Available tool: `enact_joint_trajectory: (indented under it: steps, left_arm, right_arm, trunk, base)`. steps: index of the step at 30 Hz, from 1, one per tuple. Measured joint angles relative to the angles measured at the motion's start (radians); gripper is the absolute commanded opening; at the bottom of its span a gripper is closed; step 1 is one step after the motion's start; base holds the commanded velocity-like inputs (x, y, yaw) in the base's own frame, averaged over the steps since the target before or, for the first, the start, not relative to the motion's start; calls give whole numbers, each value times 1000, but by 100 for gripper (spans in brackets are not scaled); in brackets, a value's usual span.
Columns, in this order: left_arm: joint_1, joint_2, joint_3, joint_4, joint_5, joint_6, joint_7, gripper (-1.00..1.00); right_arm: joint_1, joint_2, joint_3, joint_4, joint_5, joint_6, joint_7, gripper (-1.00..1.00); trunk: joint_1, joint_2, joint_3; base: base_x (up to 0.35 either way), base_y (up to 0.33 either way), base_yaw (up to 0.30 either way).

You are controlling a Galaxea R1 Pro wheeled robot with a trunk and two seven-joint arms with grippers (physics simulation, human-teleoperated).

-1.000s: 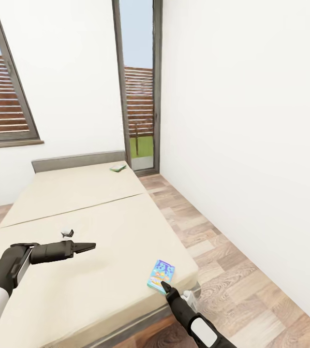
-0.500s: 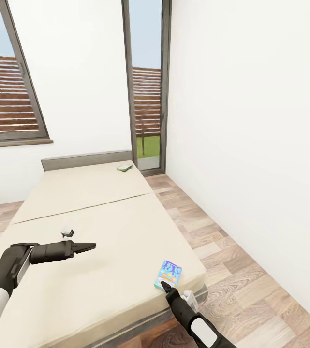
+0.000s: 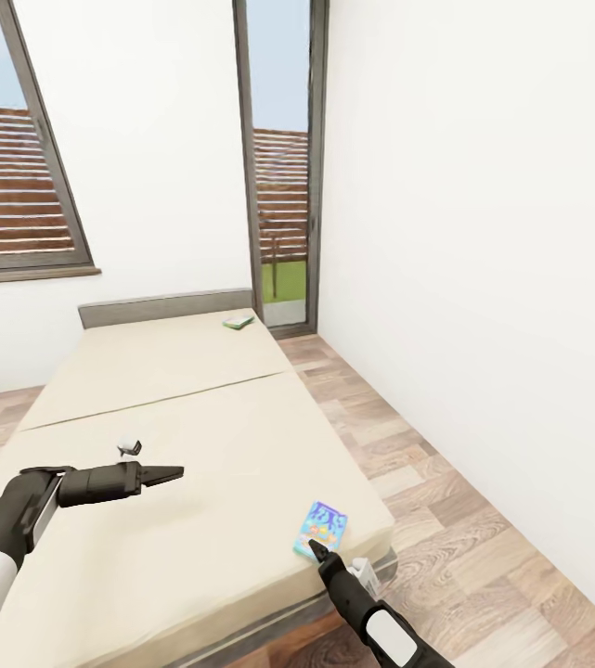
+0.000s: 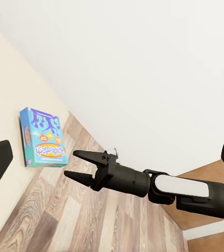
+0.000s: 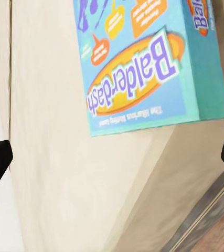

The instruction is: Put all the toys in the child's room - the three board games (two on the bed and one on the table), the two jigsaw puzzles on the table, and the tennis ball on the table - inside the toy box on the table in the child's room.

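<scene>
Right now your right end effector [image 3: 315,547], fingers apart and empty, sits just below the flat blue-teal Balderdash game box [image 3: 321,528] at lower centre-right on the beige bed [image 3: 176,436], long axis running up-frame. Left end effector [image 3: 173,473], prongs apart, is farther. Small green game box [image 3: 238,322] lies by the headboard.

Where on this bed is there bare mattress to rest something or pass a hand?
The bed is mostly bare: the whole stretch between the green board game by the headboard and the blue Balderdash box at the near corner. Tightest spot is that corner, where the right gripper, jaws open, sits by the box. The left gripper hangs over the near middle.
</scene>
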Motion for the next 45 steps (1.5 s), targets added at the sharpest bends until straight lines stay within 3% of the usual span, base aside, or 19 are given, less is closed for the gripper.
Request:
enact_joint_trajectory:
  steps: [10, 45]
  left_arm:
    - [0, 0, 0, 0, 0, 0, 0, 100]
    - [0, -1, 0, 0, 0, -1, 0, 100]
  right_arm:
    - [0, 0, -1, 3, -3, 3, 0, 100]
    - [0, 0, -3, 6, -5, 12, 0, 100]
  trunk:
    - [0, 0, 0]
    - [0, 0, 0]
  base:
    - [91, -130, 0]
    - [11, -4, 0]
